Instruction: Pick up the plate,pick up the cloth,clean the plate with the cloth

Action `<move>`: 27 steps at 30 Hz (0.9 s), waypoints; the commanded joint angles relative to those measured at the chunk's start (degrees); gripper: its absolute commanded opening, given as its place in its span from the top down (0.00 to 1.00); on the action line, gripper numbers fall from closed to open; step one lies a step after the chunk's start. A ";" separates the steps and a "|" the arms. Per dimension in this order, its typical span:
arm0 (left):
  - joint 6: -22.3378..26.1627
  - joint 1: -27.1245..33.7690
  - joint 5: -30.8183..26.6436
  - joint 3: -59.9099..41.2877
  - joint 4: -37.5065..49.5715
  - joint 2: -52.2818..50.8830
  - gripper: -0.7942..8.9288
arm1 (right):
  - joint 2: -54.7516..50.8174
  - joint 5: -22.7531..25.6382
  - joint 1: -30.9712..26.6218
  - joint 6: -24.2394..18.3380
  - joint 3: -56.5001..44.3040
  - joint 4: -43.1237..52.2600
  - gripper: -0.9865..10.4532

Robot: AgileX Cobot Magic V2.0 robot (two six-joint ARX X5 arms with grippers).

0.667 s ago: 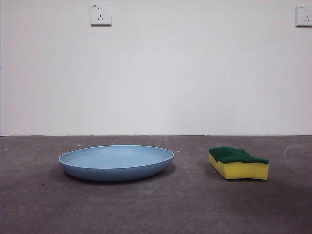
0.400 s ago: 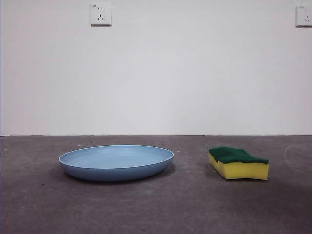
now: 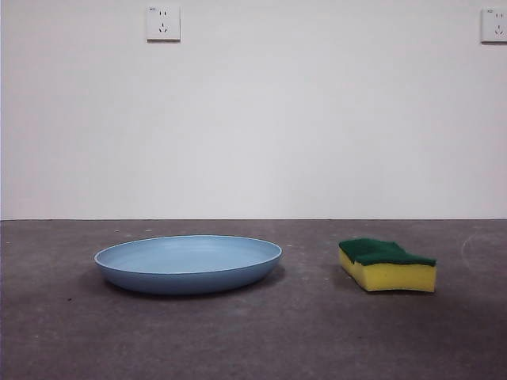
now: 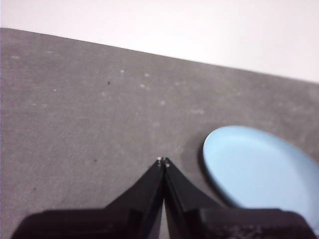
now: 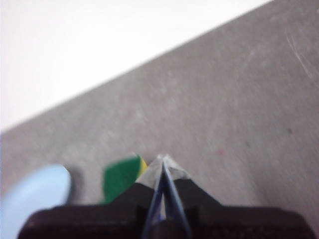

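**Plate and sponge lie untouched as both arms hang above the table**

A light-blue plate (image 3: 188, 264) sits flat on the grey table (image 3: 253, 340), left of centre in the front view, its raised rim fully visible and its bowl bare. Well apart to its right lies the cloth (image 3: 387, 265), in fact a yellow foam sponge with a dark green scouring top and wavy sides, resting green side up. Neither object is touched by anything. Two white wall sockets (image 3: 163, 23) are fixed high on the pale wall behind; the right-hand one is cut off by the picture's edge.

No arm appears in the front view. From the left wrist camera, the left gripper (image 4: 163, 162) is poised over bare table with its two black jaws pressed together to a point, holding nothing; the plate (image 4: 261, 172) lies near its tip, off to one side, and is cropped by the frame's edge. The right wrist picture is blurred. There, the right gripper (image 5: 163, 159) also has its jaws closed tip to tip and empty, with the sponge (image 5: 121, 177) just beside the tip and partly hidden behind the gripper's body. A sliver of the plate (image 5: 35, 196) shows at that frame's corner, soft and cut off.
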 commanded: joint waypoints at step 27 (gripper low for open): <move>1.53 -0.07 17.09 39.10 -11.04 50.23 0.46 | 51.69 -22.36 0.13 -15.04 49.79 -21.46 0.47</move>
